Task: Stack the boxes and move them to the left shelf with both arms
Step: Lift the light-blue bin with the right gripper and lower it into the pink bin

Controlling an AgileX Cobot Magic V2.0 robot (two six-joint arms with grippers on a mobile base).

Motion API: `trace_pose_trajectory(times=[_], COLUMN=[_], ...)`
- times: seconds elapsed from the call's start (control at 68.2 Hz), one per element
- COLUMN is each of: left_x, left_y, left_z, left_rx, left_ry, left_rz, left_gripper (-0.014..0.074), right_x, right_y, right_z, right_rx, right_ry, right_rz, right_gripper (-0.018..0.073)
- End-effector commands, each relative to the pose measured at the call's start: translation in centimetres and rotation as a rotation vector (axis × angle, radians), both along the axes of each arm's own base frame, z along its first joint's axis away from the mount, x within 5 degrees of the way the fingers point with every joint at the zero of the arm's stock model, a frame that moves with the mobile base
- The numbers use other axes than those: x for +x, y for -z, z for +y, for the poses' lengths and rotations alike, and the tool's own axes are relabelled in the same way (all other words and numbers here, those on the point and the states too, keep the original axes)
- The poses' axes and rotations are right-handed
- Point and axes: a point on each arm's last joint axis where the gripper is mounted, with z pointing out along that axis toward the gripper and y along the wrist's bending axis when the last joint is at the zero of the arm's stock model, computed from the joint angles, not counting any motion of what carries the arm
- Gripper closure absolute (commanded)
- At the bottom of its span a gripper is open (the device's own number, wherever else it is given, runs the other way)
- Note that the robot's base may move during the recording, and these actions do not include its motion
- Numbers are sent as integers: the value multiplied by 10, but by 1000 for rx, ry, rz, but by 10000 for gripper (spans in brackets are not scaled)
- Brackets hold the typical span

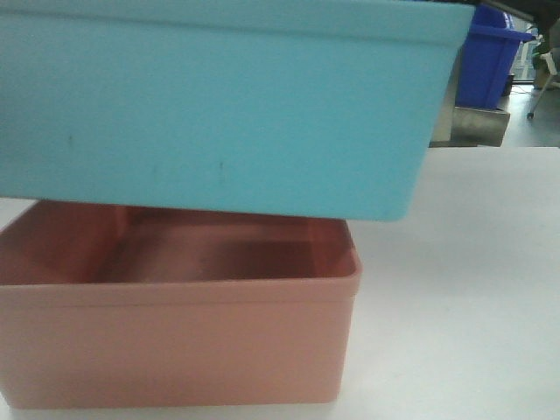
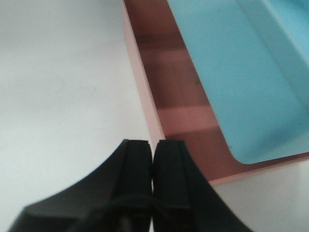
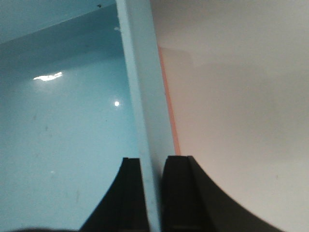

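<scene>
- Fingers (image 3: 176,193) of the right gripper (image 3: 153,164) are pinching one side wall of the blue tub (image 1: 219,96), one finger inside the wall and one outside.
- Fingers of the left gripper (image 2: 153,145) are pressing together on nothing, hanging over the white table (image 1: 464,289) just beside a corner of the pink tub (image 1: 175,341).
- Tilted above the pink tub, the blue tub is hanging over most of its opening; I cannot tell whether the two are touching.
- Both tubs are looking like thin, smooth, empty plastic. They are probably light, but likely to flex, swing or slip when gripped by one wall only. Taking opposite rims with both grippers is looking like the steadier hold.
- Behind the pink tub and well apart from it, a dark blue bin (image 1: 486,61) is sitting on a grey metal ledge (image 1: 477,122), blocking nothing at present.
- No view is showing the roller shelf clearly.
</scene>
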Motion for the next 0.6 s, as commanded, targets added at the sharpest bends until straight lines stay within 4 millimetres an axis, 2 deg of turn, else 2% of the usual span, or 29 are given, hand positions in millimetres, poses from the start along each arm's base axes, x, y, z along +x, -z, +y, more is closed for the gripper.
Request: trace_pose_trajectory(times=[0.0, 0.235, 0.352, 0.586], left_x=[2, 2, 2, 2], left_y=[-15, -15, -15, -15], left_z=[-2, -2, -2, -2], left_rx=[-48, -48, -48, -48], left_ry=[5, 5, 5, 5], left_rz=[-96, -96, -96, -96], left_gripper=[610, 610, 610, 610], right_x=[4, 12, 16, 21], right_y=[-25, -5, 6, 10], right_z=[9, 32, 34, 32], right_rx=[112, 121, 90, -1], right_ry=[-16, -61, -62, -91], right_rz=[-146, -146, -116, -161], right_gripper=[502, 502, 502, 502])
